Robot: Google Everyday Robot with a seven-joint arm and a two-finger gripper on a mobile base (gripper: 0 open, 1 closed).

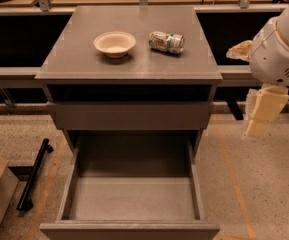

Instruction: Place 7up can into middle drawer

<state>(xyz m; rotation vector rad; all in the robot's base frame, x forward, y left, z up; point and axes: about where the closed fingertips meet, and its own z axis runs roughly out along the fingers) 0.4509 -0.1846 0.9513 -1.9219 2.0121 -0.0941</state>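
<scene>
The 7up can (166, 42) lies on its side on top of the grey table (134, 68), near the middle and a bit to the right. A cream round bowl (114, 43) sits just beside it, on the left, not touching it. Under the table top, a thin drawer (131, 115) shows its flat front. Below that, the middle drawer (131, 198) is pulled far out, and its bare floor shows. The gripper (257, 129) hangs off to the right of the table, pointing down, well apart from the can. I cannot tell if its jaws are wide or narrow. A black bar (34, 174) lies on the floor at the left.
</scene>
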